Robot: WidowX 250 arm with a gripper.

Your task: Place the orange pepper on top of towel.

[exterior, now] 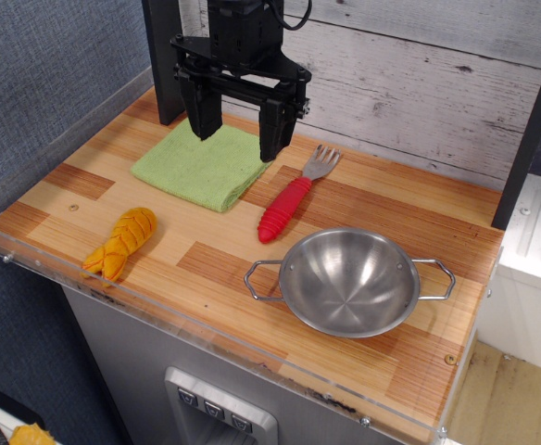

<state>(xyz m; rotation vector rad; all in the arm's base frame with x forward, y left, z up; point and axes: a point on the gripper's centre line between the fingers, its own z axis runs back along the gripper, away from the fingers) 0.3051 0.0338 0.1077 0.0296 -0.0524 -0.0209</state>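
Wooden tabletop (363, 199) of striped light and reddish-brown planks, edged by a clear plastic rim. Black gripper (240, 142) hangs at 12 o'clock above the towel (203, 165), its two blocky fingers spread apart and grasping nothing. Towel: light green, soft-textured, folded square, lying flat just under the fingertips. Orange pepper (121, 243): ribbed, segmented orange-yellow lobes tapering to one end, lying at 9 o'clock near the front-left edge, well apart from the towel. Fork (295, 197): red ridged handle and grey tines, lying diagonally beside the towel's right corner. Steel bowl (349, 282): round, shiny, with two wire loop handles, at 4 o'clock
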